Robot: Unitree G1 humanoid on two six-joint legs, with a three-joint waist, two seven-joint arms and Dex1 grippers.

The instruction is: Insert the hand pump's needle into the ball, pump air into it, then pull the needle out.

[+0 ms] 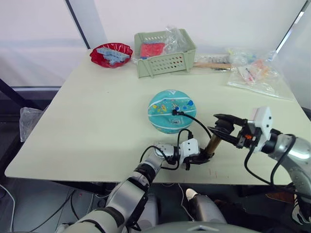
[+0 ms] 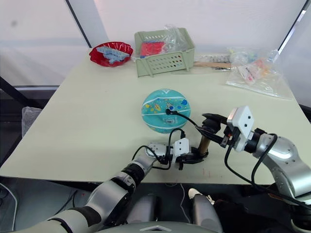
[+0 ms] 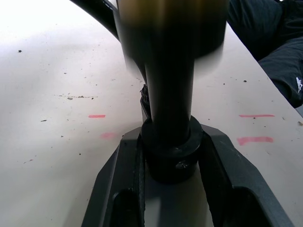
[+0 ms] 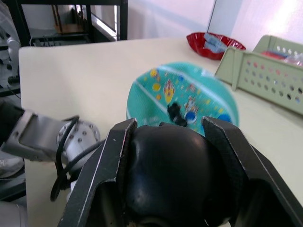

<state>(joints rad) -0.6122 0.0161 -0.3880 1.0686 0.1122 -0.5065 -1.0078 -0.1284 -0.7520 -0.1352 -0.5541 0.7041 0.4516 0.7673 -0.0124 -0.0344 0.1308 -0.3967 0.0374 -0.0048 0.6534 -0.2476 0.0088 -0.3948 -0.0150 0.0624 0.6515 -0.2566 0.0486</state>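
At the near edge of the table (image 1: 87, 121), the left gripper (image 1: 198, 159) was clamped on the black lower end cap of the hand pump (image 1: 212, 144), holding its base down on the tabletop; the left wrist view showed the two fingers pressed against either side of that cap. The brass barrel rose tilted toward the right, where the right gripper (image 1: 225, 127) closed around the black T-handle (image 4: 165, 175), its fingers hugging the handle on both sides. From the pump the thin black hose (image 1: 197, 121) curved farther away to the ball (image 1: 171, 110), which sat near the table's middle; its black fitting (image 1: 175, 112) touched the ball's upper surface, so the needle seemed already inserted, though the pin itself was hidden. The pumping step looked to be under way. The next stroke would call for the right arm to push the handle along the barrel's axis while the left kept the base steady, without tugging the hose. Farther off stood a green basket (image 1: 165, 60), a red bowl (image 1: 111, 54) to its left, and plastic bags (image 1: 257, 73) at far right.
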